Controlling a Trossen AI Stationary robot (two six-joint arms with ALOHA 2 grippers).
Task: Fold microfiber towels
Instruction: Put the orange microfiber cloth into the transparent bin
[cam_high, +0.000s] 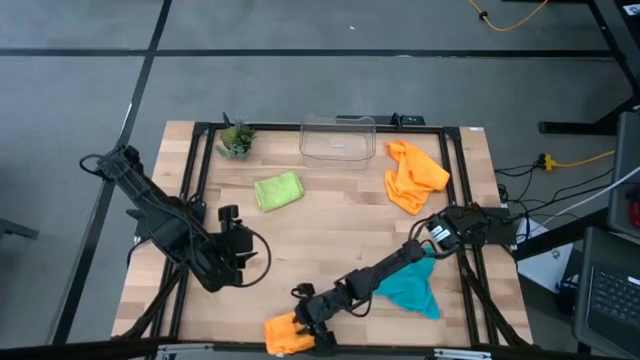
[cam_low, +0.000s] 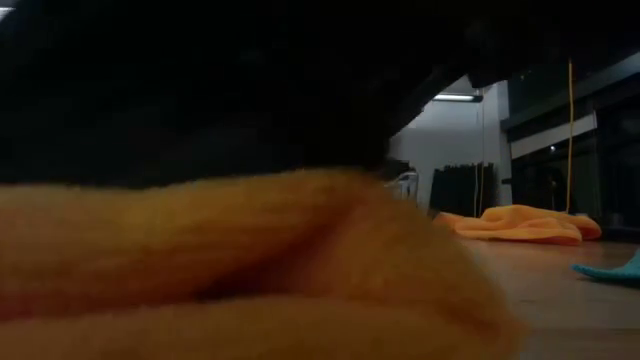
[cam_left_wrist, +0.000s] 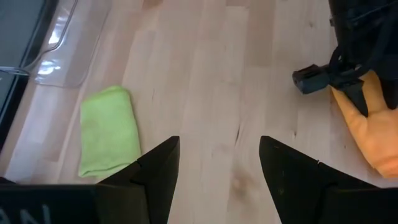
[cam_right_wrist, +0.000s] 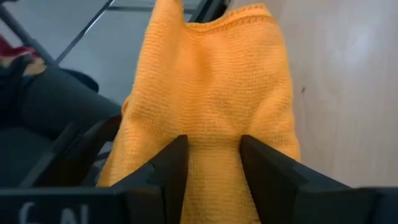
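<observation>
Orange microfiber towel (cam_right_wrist: 211, 93) at the table's near edge, under the right gripper's part-open fingers mid-fold; next, likely carry the edge over, while the left gripper (cam_left_wrist: 217, 163) waits wide.

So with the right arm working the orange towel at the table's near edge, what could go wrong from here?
1. The orange towel lies at the table's front edge, and the right wrist view shows part of it hanging past the wood; a push from the right claw could slide it off.
2. The right arm passes above the teal towel and may drag it if it dips.
</observation>
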